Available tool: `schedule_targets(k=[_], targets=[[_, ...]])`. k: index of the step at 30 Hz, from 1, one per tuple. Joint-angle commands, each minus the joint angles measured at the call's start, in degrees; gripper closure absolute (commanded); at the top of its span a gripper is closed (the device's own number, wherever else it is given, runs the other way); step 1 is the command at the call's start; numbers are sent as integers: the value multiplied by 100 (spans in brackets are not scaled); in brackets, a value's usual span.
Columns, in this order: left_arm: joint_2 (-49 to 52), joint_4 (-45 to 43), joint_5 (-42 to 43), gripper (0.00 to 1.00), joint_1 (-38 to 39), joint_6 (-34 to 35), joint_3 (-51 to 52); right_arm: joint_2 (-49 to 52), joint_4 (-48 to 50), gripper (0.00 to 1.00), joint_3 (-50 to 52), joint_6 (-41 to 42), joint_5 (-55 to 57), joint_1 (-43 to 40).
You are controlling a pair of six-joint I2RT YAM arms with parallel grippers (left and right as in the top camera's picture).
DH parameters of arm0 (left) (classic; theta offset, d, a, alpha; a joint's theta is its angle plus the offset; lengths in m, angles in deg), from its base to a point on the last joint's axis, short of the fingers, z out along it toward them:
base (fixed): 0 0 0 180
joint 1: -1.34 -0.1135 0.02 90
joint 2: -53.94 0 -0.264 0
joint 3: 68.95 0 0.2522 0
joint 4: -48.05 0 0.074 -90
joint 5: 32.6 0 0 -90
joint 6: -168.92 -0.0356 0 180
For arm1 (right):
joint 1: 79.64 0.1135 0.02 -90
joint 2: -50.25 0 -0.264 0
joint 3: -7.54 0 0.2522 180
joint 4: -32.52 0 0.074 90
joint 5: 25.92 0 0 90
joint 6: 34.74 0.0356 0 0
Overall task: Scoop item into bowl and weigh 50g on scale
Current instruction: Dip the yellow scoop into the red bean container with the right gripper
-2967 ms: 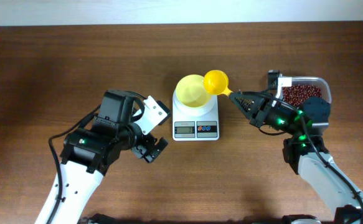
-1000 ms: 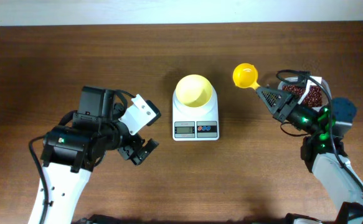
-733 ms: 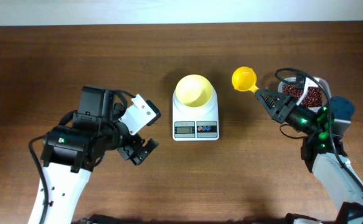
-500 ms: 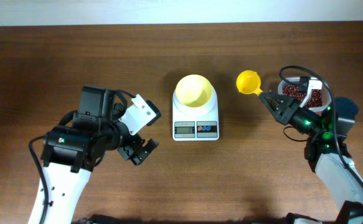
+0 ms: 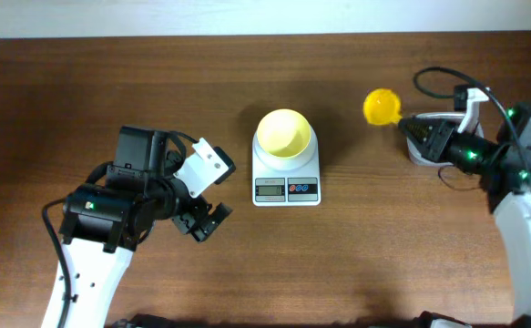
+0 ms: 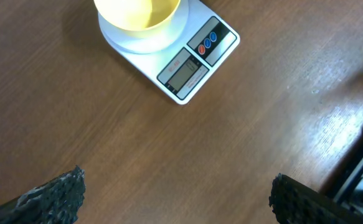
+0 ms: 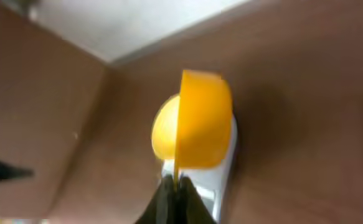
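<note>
The pale yellow bowl (image 5: pixel 283 134) stands on the white scale (image 5: pixel 286 189) at the table's middle. My right gripper (image 5: pixel 409 127) is shut on the handle of a bright yellow scoop (image 5: pixel 381 105), held in the air to the right of the scale. In the right wrist view the scoop (image 7: pixel 201 121) is tilted on its side, with the bowl (image 7: pixel 162 134) and scale (image 7: pixel 226 168) behind it. My left gripper (image 5: pixel 206 219) is open and empty to the left of the scale; its wrist view shows the bowl (image 6: pixel 137 12) and scale (image 6: pixel 197 59). The beans are hidden.
The clear tub is almost wholly hidden under my right arm; only a pale edge (image 5: pixel 416 155) shows. The table's back edge meets a white wall along the top of the overhead view. Cables loop above my right arm (image 5: pixel 447 77).
My right gripper has carried the scoop from over the bowl to the right and back, away from the scale. The left arm drew back left earlier and has since stayed still.
</note>
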Motion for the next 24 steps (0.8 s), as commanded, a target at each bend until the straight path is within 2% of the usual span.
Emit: schedule_targets(k=[1,3,9,19,24], targets=[[-28,-7,101,1,-31,-90,-107,-234,-1696,96,-848,-1589,1777,-20],[-28,-4,103,1,-31,-90,-107,-361,-2247,96,-984,-1606,3097,-22],[-28,-4,101,1,-31,-90,-107,-216,-1930,96,-975,-1609,5285,-22],[-28,-4,101,1,-31,-90,-107,1379,-761,96,-970,-1539,5318,-33],[-28,-7,103,1,-28,-90,-107,2194,-789,96,-970,-1510,4437,-33]])
